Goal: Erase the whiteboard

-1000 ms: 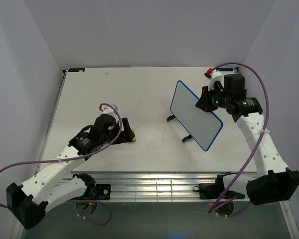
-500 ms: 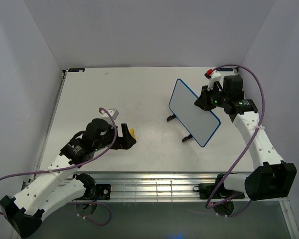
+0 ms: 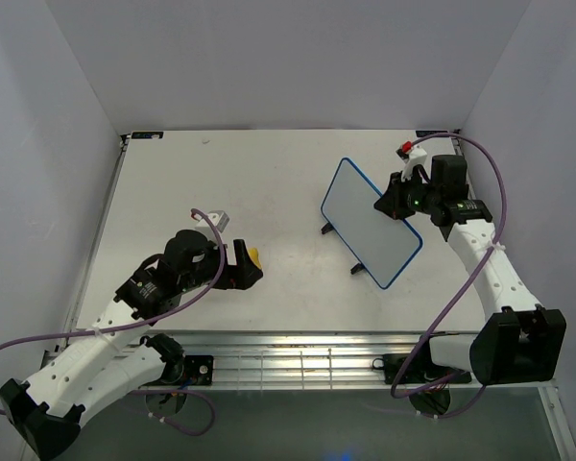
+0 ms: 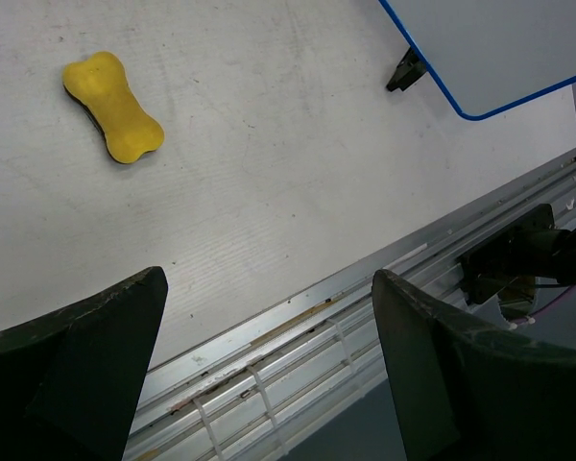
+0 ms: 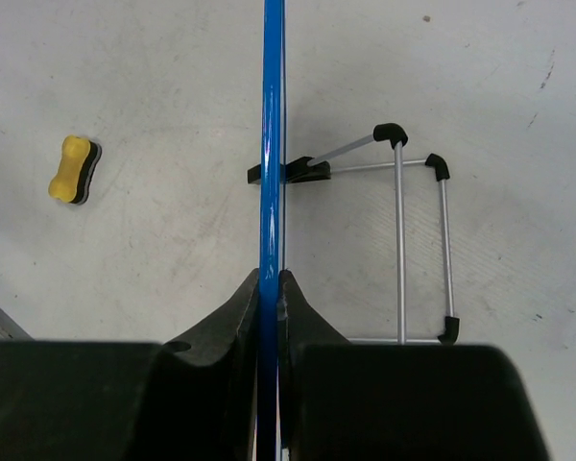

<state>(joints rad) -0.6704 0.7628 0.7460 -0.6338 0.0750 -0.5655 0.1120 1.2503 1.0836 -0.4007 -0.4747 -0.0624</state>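
yellow eraser (image 4: 112,106) on white table (image 3: 269,182)

Right claw (image 5: 270,280) pinches whiteboard (image 5: 272,115) rim edge-on.

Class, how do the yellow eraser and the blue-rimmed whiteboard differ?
The yellow bone-shaped eraser lies flat; the blue-rimmed white whiteboard stands up. The eraser is far smaller than the whiteboard. The eraser lies free, near the open left gripper; the right gripper pinches the whiteboard's edge.

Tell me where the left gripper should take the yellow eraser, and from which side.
Grip the eraser across its narrow waist, coming straight down from above with the open left gripper. It lies flat, yellow face up, and the pinched middle would likely centre the grip.
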